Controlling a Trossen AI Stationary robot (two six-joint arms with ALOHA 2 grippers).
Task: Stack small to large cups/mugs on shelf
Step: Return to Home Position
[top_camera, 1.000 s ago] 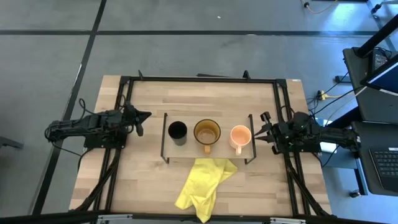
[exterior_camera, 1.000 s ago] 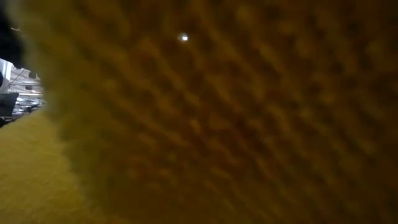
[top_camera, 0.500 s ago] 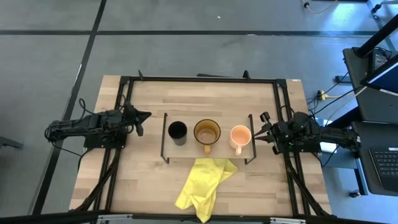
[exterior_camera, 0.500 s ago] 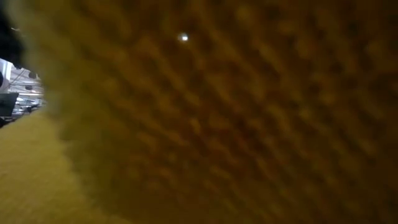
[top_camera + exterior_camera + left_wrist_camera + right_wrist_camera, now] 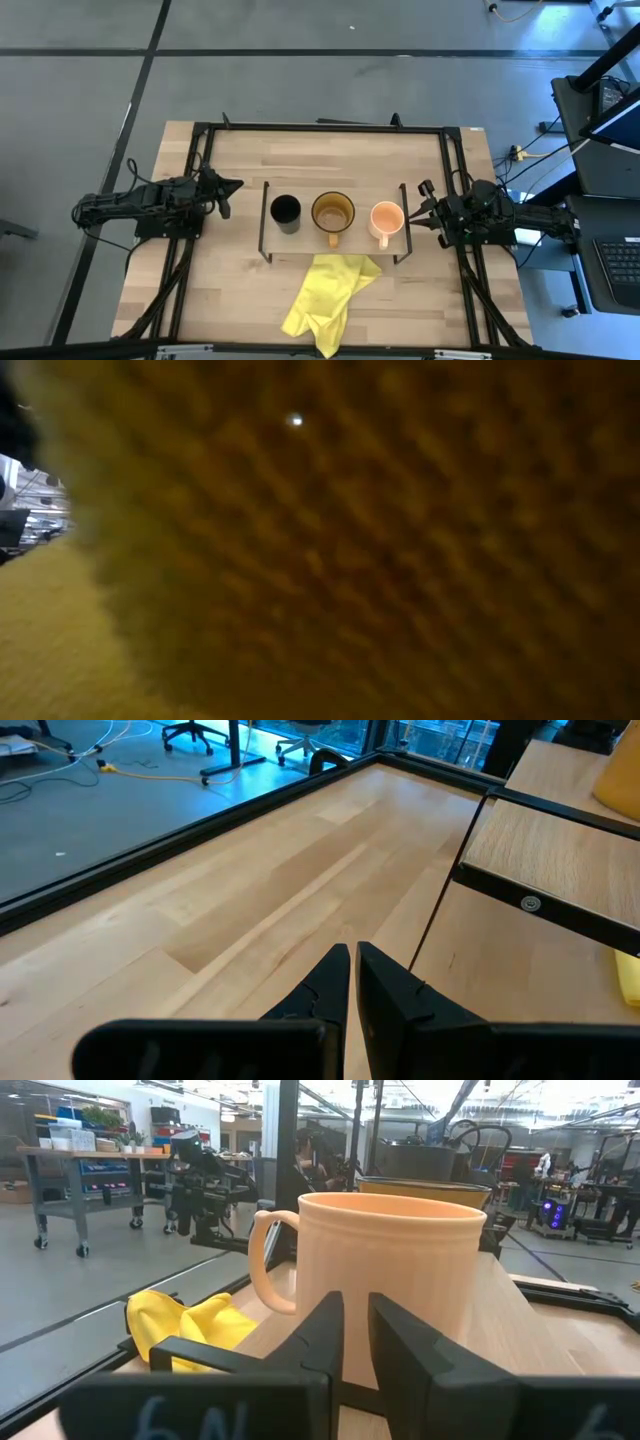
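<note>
Shelf (image 5: 308, 238) carries three vessels in a row: the small black cup (image 5: 285, 211) at its left end, the amber mug (image 5: 332, 212) mid-board and the peach-orange mug (image 5: 386, 218) at its right end. Off the shelf's left end lies the left pincer (image 5: 232, 186), and off its right end the right pincer (image 5: 425, 205). Both are empty, their fingers drawn narrow. The yellow cloth (image 5: 325, 295) lies on the table (image 5: 330, 160) against the shelf's front edge and blankets almost the whole low view. From the right wrist, the peach-orange mug hides all but the amber mug's rim.

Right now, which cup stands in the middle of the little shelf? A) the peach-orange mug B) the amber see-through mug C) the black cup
B: seen from above, the amber mug stands on the shelf between the black cup and the peach-orange mug.
</note>
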